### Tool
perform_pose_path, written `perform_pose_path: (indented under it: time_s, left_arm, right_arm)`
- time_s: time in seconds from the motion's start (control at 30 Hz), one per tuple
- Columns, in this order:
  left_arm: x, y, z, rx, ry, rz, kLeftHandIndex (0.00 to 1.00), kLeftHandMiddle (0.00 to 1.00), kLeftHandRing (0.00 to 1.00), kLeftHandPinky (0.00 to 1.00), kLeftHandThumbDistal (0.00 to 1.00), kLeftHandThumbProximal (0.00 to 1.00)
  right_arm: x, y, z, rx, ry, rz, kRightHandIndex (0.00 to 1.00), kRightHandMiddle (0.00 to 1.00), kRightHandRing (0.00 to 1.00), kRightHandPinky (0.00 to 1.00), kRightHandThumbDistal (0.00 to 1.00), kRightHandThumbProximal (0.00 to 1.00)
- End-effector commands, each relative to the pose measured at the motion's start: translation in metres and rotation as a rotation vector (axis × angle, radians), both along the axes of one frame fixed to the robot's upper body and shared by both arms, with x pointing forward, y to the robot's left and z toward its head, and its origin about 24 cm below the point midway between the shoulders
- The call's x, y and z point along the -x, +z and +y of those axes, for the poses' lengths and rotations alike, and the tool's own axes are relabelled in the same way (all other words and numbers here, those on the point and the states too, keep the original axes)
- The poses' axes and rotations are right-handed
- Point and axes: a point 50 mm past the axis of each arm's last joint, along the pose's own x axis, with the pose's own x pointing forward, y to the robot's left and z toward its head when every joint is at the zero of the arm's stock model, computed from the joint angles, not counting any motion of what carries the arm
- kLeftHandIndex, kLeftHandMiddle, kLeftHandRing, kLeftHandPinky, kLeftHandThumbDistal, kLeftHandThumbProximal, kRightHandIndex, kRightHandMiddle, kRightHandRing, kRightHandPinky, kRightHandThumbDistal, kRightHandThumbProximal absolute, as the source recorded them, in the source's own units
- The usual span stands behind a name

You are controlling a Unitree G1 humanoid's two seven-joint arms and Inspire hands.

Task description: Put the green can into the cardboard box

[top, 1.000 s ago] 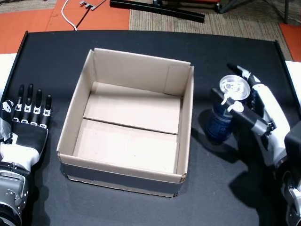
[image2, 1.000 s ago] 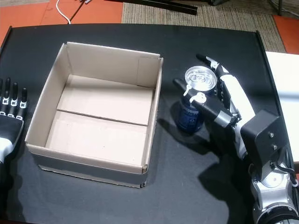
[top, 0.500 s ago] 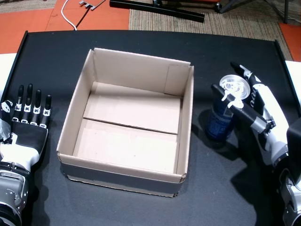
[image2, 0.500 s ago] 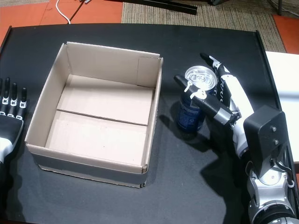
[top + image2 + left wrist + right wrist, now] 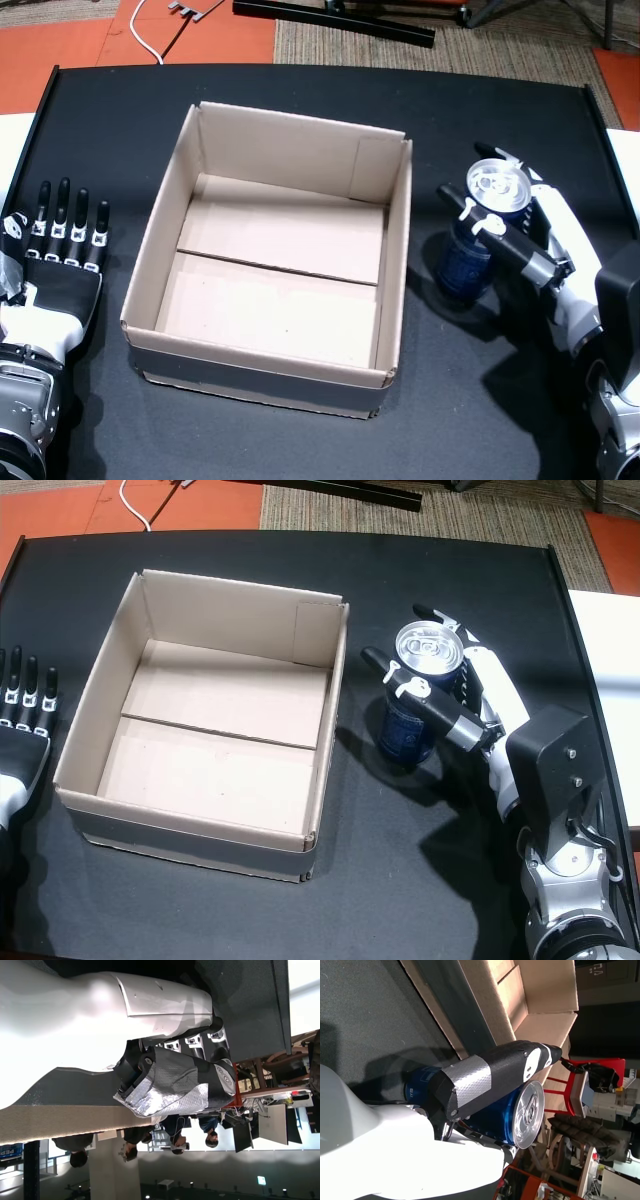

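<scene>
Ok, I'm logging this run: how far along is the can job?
Done: the right hand is open around the can, which looks blue, not green. Now: the can is upright beside the box, outside it. Left: grip it, carry it over the wall and release; the box holds nothing. The left hand lies open, idle.

Right hand (image 5: 535, 240) is open, fingers (image 5: 425, 695) and thumb either side of the can. Left hand (image 5: 55, 265) lies flat, palm up, fingers straight and apart.
</scene>
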Motion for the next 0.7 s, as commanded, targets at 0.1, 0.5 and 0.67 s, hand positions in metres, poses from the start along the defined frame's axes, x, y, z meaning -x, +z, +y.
perform_pose_path:
  time_s: [0.1,0.5,0.67]
  left_arm:
    - [0.0264,-0.0341,-0.0049,0.017,-0.009,0.180,0.50,0.49,0.59,0.73,0.00,0.54]
    - [0.0274,-0.0346,-0.0045,0.022,-0.009,0.170,0.53,0.52,0.62,0.74,0.00,0.55]
    - [0.0271,-0.0349,-0.0052,0.034,0.001,0.182,0.52,0.50,0.59,0.72,0.00,0.54]
  right_arm:
    - [0.0019,-0.0046,0.0009,0.009,0.003,0.025,0.92,0.89,0.89,0.95,1.00,0.56]
    - [0.0003,-0.0051,0.0022,-0.035,0.008,0.048,0.91,0.89,0.90,0.96,1.00,0.46]
    - [0.0003,-0.0074,0.0036,-0.065,0.006,0.071,0.89,0.87,0.89,0.96,0.99,0.46]
